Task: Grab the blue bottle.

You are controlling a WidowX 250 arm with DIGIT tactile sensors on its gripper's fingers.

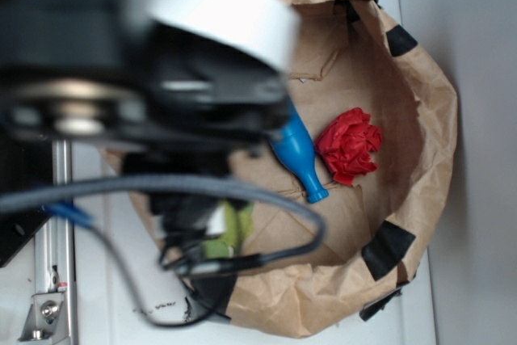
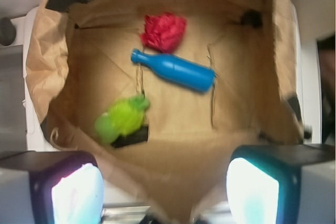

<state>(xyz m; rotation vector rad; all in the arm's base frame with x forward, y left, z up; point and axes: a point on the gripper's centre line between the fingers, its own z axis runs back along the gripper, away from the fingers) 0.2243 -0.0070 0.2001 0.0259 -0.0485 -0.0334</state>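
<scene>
Both my finger pads (image 2: 77, 192) sit right up against the wrist cam, spread wide with nothing between them. Blue bottle (image 2: 176, 71) lies on its side on the paper bag (image 2: 47, 66) floor, just beside the red paper ball (image 2: 164, 31). Looks light, stiff and slick, so I'd pinch mid-body. Green plush toy (image 2: 122, 119) is blurry; my arm hides the bottle's base in the exterior view

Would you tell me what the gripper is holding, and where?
Nothing: the gripper is open and empty.
</scene>
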